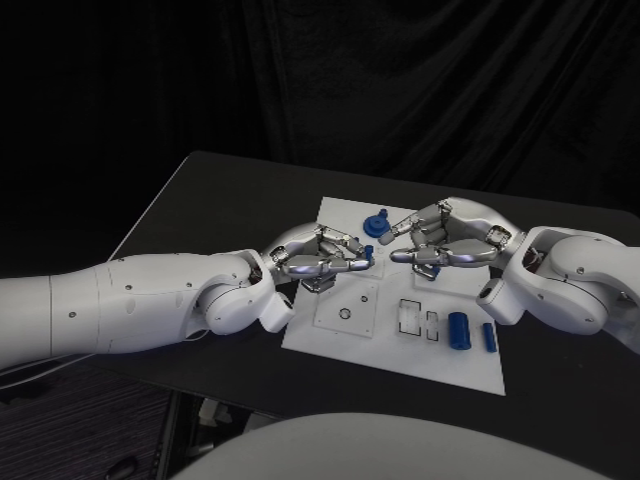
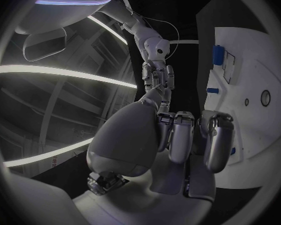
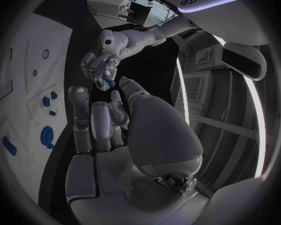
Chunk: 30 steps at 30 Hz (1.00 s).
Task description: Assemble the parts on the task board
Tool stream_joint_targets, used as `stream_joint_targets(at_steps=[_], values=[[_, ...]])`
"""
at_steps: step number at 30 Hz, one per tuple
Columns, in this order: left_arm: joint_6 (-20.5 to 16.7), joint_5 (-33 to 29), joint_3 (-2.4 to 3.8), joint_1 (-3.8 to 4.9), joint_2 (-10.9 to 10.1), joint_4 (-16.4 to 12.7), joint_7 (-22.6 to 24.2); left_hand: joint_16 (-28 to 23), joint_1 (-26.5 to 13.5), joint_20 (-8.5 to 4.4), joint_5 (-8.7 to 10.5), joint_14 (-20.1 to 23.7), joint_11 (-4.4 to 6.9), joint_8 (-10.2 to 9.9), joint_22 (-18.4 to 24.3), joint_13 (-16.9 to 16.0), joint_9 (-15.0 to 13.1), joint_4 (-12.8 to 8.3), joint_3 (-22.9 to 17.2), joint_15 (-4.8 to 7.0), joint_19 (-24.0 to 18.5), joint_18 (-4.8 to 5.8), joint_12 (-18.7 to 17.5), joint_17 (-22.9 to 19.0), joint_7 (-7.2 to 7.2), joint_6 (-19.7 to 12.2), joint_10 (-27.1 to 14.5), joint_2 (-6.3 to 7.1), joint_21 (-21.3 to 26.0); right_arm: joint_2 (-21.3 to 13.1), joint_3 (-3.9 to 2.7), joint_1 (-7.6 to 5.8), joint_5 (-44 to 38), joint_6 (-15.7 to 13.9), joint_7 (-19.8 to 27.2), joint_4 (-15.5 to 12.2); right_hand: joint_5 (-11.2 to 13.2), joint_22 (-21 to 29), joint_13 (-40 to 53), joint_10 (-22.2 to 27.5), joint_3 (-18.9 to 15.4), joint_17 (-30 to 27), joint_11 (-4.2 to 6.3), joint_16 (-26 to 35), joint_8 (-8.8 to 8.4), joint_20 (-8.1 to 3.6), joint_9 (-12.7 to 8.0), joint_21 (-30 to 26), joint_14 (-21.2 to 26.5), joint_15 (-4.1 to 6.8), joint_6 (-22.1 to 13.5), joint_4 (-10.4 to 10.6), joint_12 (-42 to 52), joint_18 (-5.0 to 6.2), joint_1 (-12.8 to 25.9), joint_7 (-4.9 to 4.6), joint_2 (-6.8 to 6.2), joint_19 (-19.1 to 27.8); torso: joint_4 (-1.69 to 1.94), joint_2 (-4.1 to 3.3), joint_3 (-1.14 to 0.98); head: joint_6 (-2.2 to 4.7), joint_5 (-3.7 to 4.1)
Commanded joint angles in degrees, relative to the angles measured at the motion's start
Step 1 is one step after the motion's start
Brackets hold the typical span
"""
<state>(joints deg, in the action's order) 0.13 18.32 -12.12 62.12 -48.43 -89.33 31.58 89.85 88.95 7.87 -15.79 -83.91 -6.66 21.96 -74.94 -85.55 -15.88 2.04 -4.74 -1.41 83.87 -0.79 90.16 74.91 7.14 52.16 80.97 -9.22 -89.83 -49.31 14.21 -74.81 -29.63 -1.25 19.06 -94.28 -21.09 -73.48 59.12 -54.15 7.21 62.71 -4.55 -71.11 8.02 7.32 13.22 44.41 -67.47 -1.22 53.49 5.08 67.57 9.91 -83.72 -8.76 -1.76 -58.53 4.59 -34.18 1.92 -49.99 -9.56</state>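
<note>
The white task board [image 1: 352, 340] lies in the middle of the table. My left hand [image 1: 317, 257] hovers over its left part and pinches a small blue part [image 1: 368, 252] at its fingertips; the right wrist view shows the same part [image 3: 109, 82] in that hand [image 3: 95, 65]. My right hand [image 1: 443, 236] hangs over the board's far right side, facing the left hand a short gap away, and holds nothing; its fingers [image 3: 90, 120] stand apart from the thumb. A round blue part with a knob [image 1: 378, 220] stands in the board just beyond both hands.
Two blue cylinders [image 1: 460, 329] [image 1: 489, 337] lie at the board's near right edge, beside rectangular slots [image 1: 412, 316]. A round recess [image 1: 346, 313] sits in the board's near left part. Black table [image 1: 205, 200] surrounds the board.
</note>
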Motion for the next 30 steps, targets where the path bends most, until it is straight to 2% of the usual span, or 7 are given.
stream_joint_targets(at_steps=[1, 2, 5, 6, 8, 21, 30], values=[[0.89, -0.49, 0.05, 0.12, -0.16, -0.25, -3.38, 0.15, -0.17, -0.37, -1.38, -6.09, 3.20, 0.69, -15.06, -4.45, -4.48, -0.19, -1.24, 0.39, 6.13, 0.79, -0.16, 15.09, 0.04, -0.53, 9.03, 0.25, -0.17, -0.57, -0.04, -0.85, -6.91, -3.43, -0.20, -0.57, -2.00, 2.08, -14.51, 9.94, 2.20, -13.48, -0.64, 11.21, 0.78, 0.62, -0.36, -5.94, 11.08, -0.70, -0.78, 0.83, -14.74, 0.39, -1.84, -0.49, -1.20, 4.18, 0.01, 0.00, 0.00, -0.01, 0.08], [0.91, -0.49, 0.05, 0.12, -0.19, -0.25, -3.51, 0.15, -0.44, -0.36, -1.75, -6.09, 3.19, 0.79, -15.06, -4.45, -4.83, -0.19, -1.75, 0.38, 6.13, 0.79, -0.16, 15.09, 0.06, -0.67, 9.03, 0.52, -0.17, -0.61, -0.04, -0.99, -7.53, -3.64, -0.32, -0.61, -2.00, 2.08, -14.51, 9.94, 2.20, -13.48, -0.64, 11.21, 0.78, 0.62, -0.36, -5.94, 11.08, -0.70, -0.78, 0.83, -14.74, 0.39, -1.84, -0.49, -1.20, 4.18, 0.00, 0.00, 0.01, -0.01, 0.07], [1.14, -0.49, 0.04, 0.12, -0.32, -0.25, -4.08, 0.15, -1.22, -0.34, -3.03, -6.09, 3.16, 1.10, -15.06, -4.45, -5.87, -0.15, -3.29, 0.36, 6.13, 0.79, -0.16, 15.09, 0.11, -1.08, 9.03, 1.24, -0.17, -0.78, -0.04, -2.16, -12.23, -5.04, -1.80, -0.84, -4.83, 2.81, -21.84, 11.75, 4.38, -17.65, -1.99, 14.61, 1.18, 1.45, -0.73, -8.29, 14.71, -1.78, -2.01, 0.99, -22.94, 0.25, -3.57, -1.47, -2.38, 6.29, 0.02, 0.00, -0.01, -0.01, 0.13], [1.20, -0.49, 0.04, 0.12, -0.34, -0.23, -4.15, 0.15, -1.58, -0.33, -3.81, -6.09, 3.14, 1.27, -15.06, -4.45, -6.34, -0.11, -3.96, 0.34, 6.13, 0.79, -0.16, 15.09, 0.14, -1.28, 9.03, 1.57, -0.17, -0.80, -0.04, -2.43, -13.36, -5.30, -2.27, -0.89, -5.35, 2.88, -23.85, 13.63, 4.94, -18.79, -2.88, 15.81, 1.23, 1.68, -0.87, -9.01, 16.17, -2.61, -2.52, 0.98, -25.54, 0.20, -3.93, -1.86, -2.71, 7.38, 0.02, 0.00, -0.01, -0.01, 0.15], [1.29, -0.49, 0.04, 0.12, -0.38, -0.19, -4.26, 0.15, -2.01, -0.31, -4.86, -6.09, 3.10, 1.52, -15.06, -4.45, -6.96, -0.07, -4.81, 0.31, 6.13, 0.79, -0.16, 15.09, 0.19, -1.57, 9.03, 2.01, -0.17, -0.79, -0.04, -2.95, -15.56, -5.97, -3.57, -1.02, -4.93, 2.86, -25.89, 14.38, 4.99, -19.96, -3.34, 16.17, 1.39, 2.28, -1.03, -9.52, 16.56, -2.88, -3.14, 1.14, -27.40, 0.07, -3.86, -2.31, -3.02, 7.97, -0.01, 0.03, -0.02, -0.01, 0.16], [1.75, -0.49, 0.04, 0.10, -0.43, 0.20, -4.46, 0.15, -3.20, -0.15, -5.99, -6.09, 2.93, 2.77, -15.06, -4.45, -9.35, 0.03, -7.92, 0.15, 6.13, 0.79, -0.16, 15.09, 0.44, -3.12, 9.03, 3.23, -0.17, 0.71, -0.03, -3.71, -24.78, -7.16, -7.41, -0.52, -2.02, 2.93, -29.46, 14.79, 4.78, -22.25, -3.81, 15.42, 2.48, 2.99, -1.37, -10.21, 16.24, -3.23, -4.32, 1.50, -29.33, 0.42, -4.13, -2.65, -2.76, 7.68, 0.07, 0.07, 0.03, -0.01, 0.41], [2.26, -0.49, 0.04, 0.09, -0.43, 0.33, -4.74, 0.15, -3.46, -0.12, -6.29, -6.09, 2.89, 3.09, -15.06, -4.45, -9.90, 0.05, -8.61, 0.11, 6.13, 0.79, -0.16, 15.09, 0.48, -3.42, 9.03, 3.52, -0.17, 2.66, -0.03, -3.45, -27.99, -5.14, -7.36, 0.46, -1.24, 2.91, -36.16, 15.16, 4.93, -24.85, -4.47, 14.05, 3.48, 3.36, -2.50, -10.63, 15.58, -3.63, -4.97, 2.12, -34.81, 0.48, -4.50, -3.05, -2.98, 6.53, 0.06, -0.09, -0.04, -0.01, 0.60]])
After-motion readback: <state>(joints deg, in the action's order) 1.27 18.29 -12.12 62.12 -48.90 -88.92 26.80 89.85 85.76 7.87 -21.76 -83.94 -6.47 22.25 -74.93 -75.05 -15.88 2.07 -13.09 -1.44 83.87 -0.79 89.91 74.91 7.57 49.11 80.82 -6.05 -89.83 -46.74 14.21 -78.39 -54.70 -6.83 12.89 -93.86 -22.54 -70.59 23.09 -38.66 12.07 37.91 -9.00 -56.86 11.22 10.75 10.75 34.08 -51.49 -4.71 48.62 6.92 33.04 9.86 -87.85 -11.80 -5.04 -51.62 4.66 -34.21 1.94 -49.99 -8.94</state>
